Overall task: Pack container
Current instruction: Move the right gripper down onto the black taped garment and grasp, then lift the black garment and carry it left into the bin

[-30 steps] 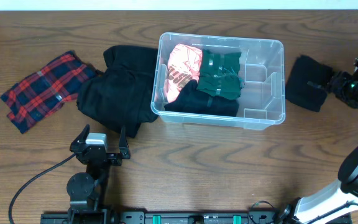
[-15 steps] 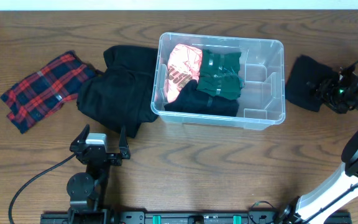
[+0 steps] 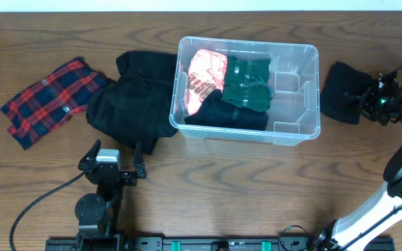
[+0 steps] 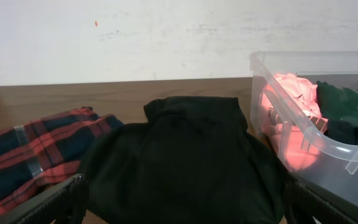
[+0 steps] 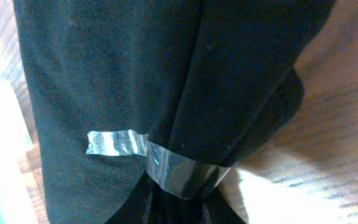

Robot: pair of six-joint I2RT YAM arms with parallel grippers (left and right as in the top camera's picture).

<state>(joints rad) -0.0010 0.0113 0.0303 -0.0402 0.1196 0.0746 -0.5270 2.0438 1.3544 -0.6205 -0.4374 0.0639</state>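
Since the right gripper (image 3: 368, 98), closed, meets only the three-o'clock edge of the black taped cloth bundle (image 3: 340, 92), that bundle may slip short of the clear rectangular plastic container (image 3: 306, 132); left gripper (image 3: 115, 155) gapes.

Right half of container (image 3: 297, 89) open from above, folded clothes (image 3: 243, 84) filling its left, black garment pile (image 3: 128, 104) hard against the left wall, black bundle (image 3: 342, 92) near the right, table (image 3: 222, 181) bare in front.
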